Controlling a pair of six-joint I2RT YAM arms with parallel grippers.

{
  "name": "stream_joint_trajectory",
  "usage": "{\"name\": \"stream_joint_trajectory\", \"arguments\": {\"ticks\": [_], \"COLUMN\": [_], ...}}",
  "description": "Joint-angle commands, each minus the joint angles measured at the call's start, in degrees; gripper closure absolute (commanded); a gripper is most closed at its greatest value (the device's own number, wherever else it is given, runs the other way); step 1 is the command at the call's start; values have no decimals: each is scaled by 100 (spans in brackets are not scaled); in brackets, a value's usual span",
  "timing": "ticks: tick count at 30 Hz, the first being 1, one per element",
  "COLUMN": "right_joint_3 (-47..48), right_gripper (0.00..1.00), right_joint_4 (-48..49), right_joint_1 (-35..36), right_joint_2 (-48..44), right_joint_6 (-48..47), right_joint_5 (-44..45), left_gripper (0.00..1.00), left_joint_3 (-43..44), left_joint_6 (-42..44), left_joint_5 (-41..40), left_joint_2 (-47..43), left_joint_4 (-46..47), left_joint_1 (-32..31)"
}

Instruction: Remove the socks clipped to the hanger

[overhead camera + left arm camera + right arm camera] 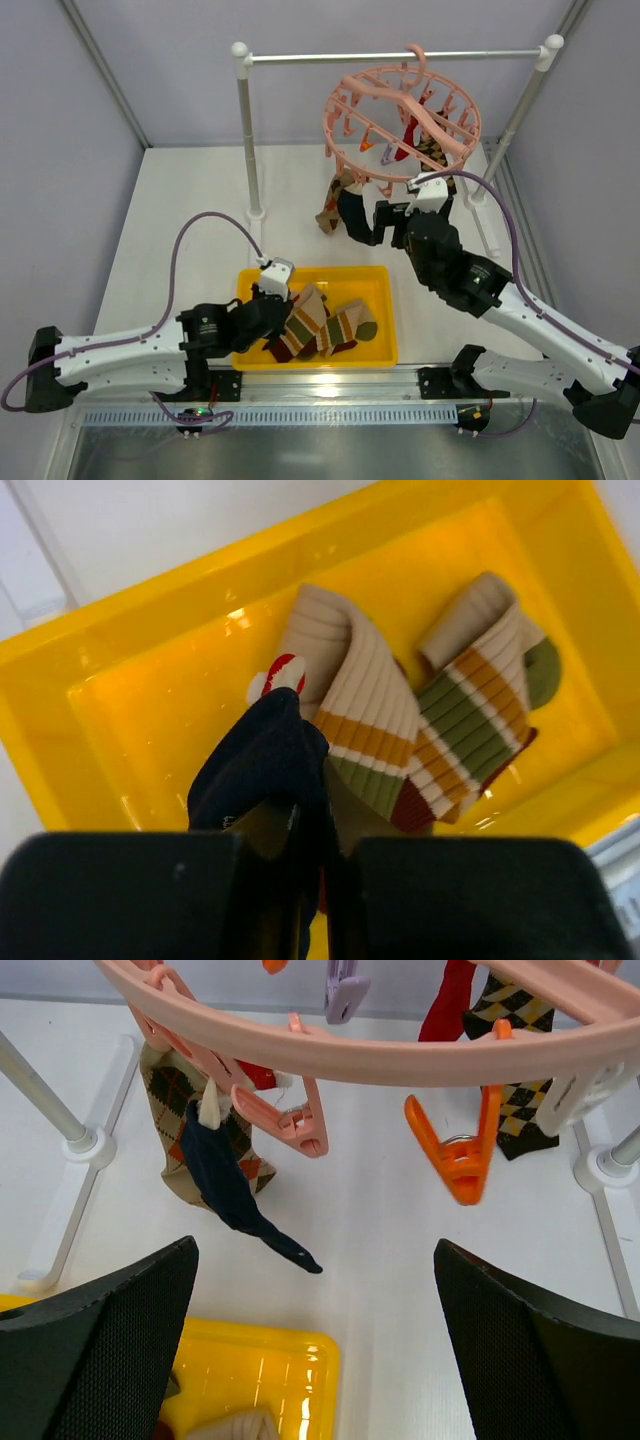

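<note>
From above, the hanger (403, 115) hangs on the far rail (330, 58), and striped socks (325, 325) lie in the near yellow bin (383, 350). At the left wrist, the left hand (305, 825) is clenched on a navy sock (262, 760) over the bin. At the right wrist, the right hand (315, 1290) gapes, released, beneath the hanger, with a clipped dark sock (225, 1175) to its left.

The white table (190, 190) is carrying a yellow bin (340, 271) near its front edge, and a rail stand (248, 130) is standing toward the back.
</note>
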Motion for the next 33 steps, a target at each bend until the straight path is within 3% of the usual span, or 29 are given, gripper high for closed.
{"name": "stream_joint_trajectory", "arguments": {"ticks": [1, 4, 5, 6, 7, 12, 15, 16, 19, 21, 23, 24, 25, 26, 28, 33], "right_joint_3": [-231, -424, -477, -504, -548, -610, -654, -689, -803, -908, -987, -1031, -1119, -1154, -1242, -1401], "right_gripper": [0, 0, 0, 0, 0, 0, 0, 0, 0, 0, 0, 0, 0, 0, 0, 0], "right_joint_4": [206, 276, 320, 338, 355, 399, 417, 408, 426, 417, 452, 478, 513, 514, 522, 505], "right_joint_1": [-82, -179, -205, -249, -276, -355, -416, -417, -522, -680, -933, -1022, -1101, -1189, -1409, -1726], "right_joint_2": [-212, -441, -494, -547, -591, -653, -661, -670, -819, -1029, -1223, -1302, -1477, -1540, -1698, -1760], "right_joint_6": [-51, -42, -42, -42, -34, -69, -77, -77, -51, -51, 1, 2, 10, 37, 54, 125], "right_joint_5": [-146, -269, -322, -366, -471, -665, -727, -727, -735, -840, -1016, -1243, -1341, -1420, -1596, -1869], "left_gripper": [89, 73, 61, 35, 1, 0, 1, 0, 0, 0, 0, 0, 0, 0, 0, 0], "left_joint_3": [325, 458, 545, 581, 607, 1115, 1764, 1916, 2468, 2654, 2612, 2559, 2506, 2532, 2681, 3893], "left_joint_6": [-666, -938, -1018, -1106, -1167, -1973, -2580, -2661, -2645, -1816, -917, -574, -48, 114, 535, 1556], "left_joint_5": [-377, -369, -334, -307, -290, -656, -965, -1158, -1544, -1555, -846, -443, 57, 619, 783, 1379], "left_joint_2": [473, 808, 861, 922, 932, 870, 932, 993, 1133, 1143, 1125, 1169, 1239, 1535, 1975, 3985], "left_joint_4": [-753, -1114, -1211, -1299, -1457, -2396, -3609, -4099, -4446, -3653, -2554, -1400, -875, -434, 601, 1975], "left_joint_1": [17, 17, 17, 17, 17, 17, 17, 17, 26, 227, 900, 1166, 1482, 1685, 1871, 1872]}}
